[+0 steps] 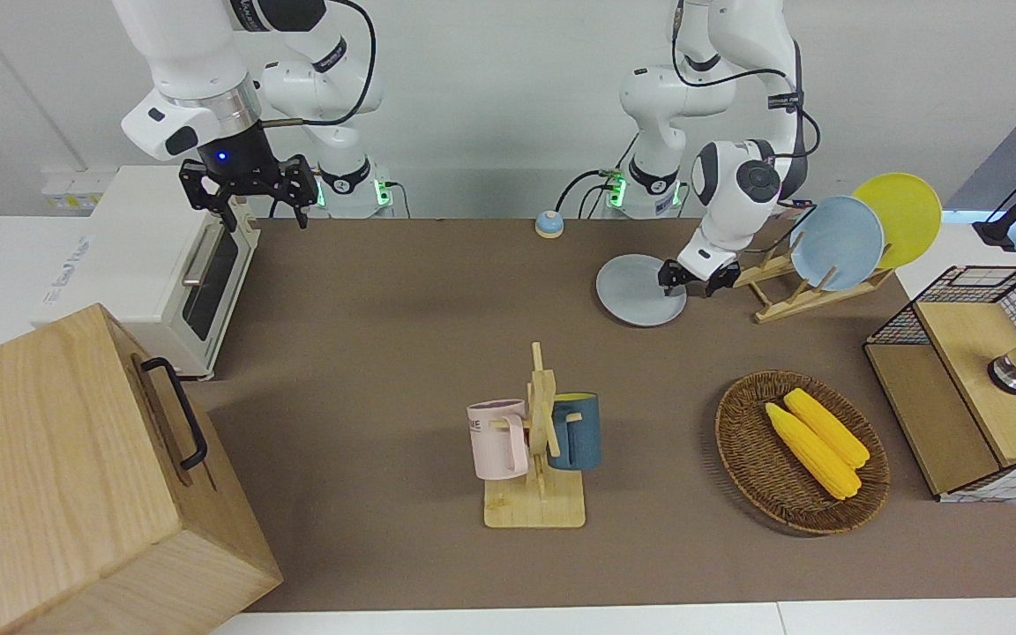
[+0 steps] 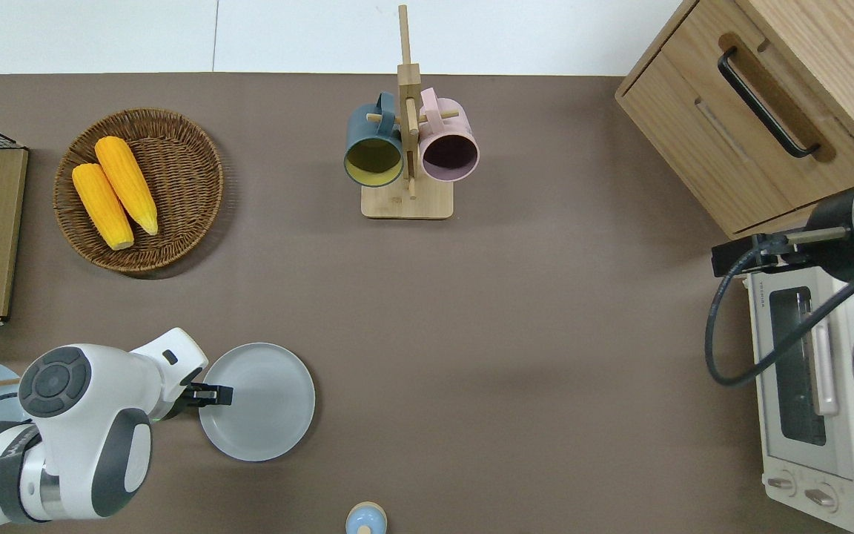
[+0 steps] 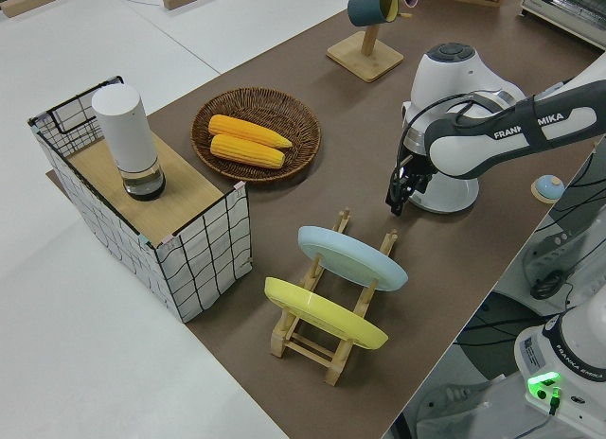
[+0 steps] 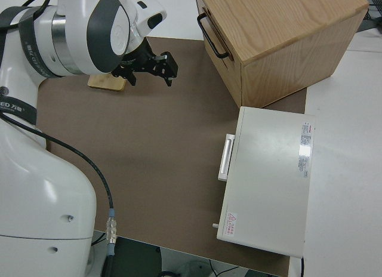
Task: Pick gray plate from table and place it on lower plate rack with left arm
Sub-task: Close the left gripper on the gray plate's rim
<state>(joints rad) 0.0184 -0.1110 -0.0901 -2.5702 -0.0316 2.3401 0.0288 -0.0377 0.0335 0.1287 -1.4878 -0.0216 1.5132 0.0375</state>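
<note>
A: Overhead view, lower left of frame: left gripper (image 2: 212, 394) is seen at the rim of the gray plate (image 2: 264, 404), fingers straddling the edge; whether the rim is pinched yet cannot be told.

B: Plate lifted?

A: No, it is seen flat on the table (image 2: 471, 311). The lower plate rack (image 1: 777, 295), right of frame in the front view, has its low slots unfilled. Lift and placing are judged still left. Right arm is parked.
</note>
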